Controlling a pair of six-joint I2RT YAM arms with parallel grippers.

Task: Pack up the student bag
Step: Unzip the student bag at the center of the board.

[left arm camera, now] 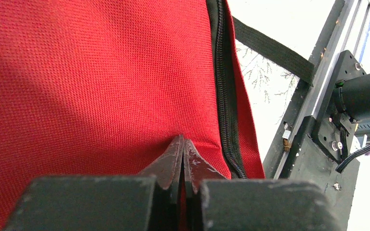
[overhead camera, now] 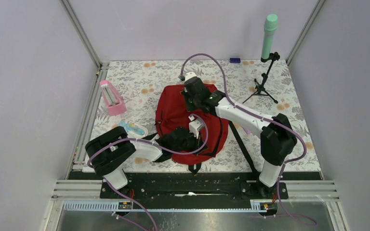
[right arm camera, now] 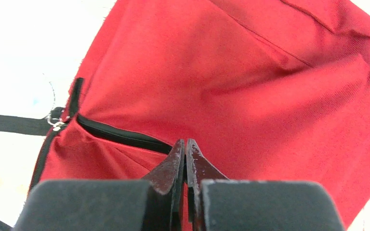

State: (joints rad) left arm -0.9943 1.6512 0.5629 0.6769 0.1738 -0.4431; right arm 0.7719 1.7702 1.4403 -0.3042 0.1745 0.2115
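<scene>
Student bag (overhead camera: 173, 113): red cloth pinched by both grippers. Left gripper (left arm camera: 183, 144): jaws shut tight on cloth, just beside black zipper (left arm camera: 223, 96), on bag's near half. Right gripper (right arm camera: 186, 144): jaws shut on cloth at bag's far end. Bag lies mid table (overhead camera: 139, 77). Pink case (overhead camera: 112, 97) near left edge, well apart from bag.

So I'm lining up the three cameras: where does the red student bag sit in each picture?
Top external: student bag lies in the middle of the picture.
Left wrist: the bag fills the left and centre of the frame.
Right wrist: the bag covers most of the frame, centre to right.
Shared landmark: black zipper, seen in both wrist views; from above it shows as dark lines.
</scene>
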